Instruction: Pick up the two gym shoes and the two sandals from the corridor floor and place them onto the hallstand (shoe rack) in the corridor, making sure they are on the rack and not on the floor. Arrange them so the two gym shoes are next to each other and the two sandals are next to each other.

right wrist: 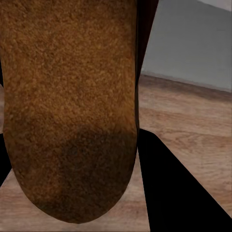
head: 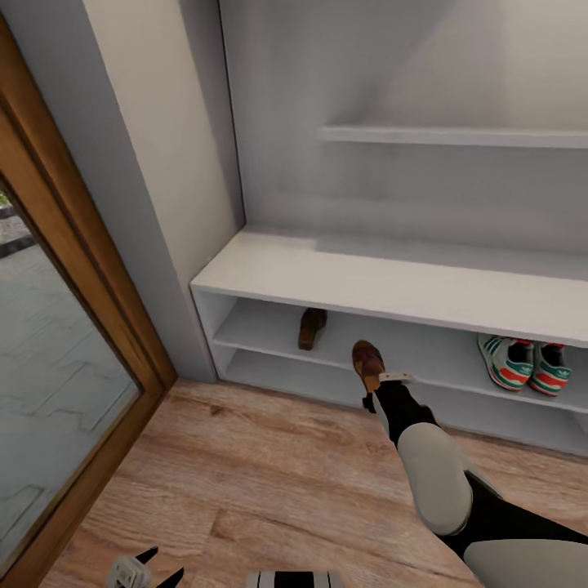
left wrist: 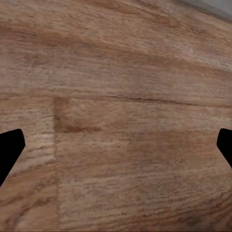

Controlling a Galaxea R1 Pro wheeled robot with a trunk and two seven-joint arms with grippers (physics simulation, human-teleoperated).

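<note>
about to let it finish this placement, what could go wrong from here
1. The right gripper holds the second sandal in front of the rack, some way from the first sandal on the middle shelf; released here, the pair would likely not sit side by side.
2. The held sandal hangs near the shelf edge, so it might clip it or slip to the floor.

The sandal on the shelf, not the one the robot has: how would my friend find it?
Find the pale grey hallstand against the wall and look under its top board, at the left end of the middle shelf. The sandal there is small, dark brown and alone, far from the white and green gym shoes at the right end.
</note>
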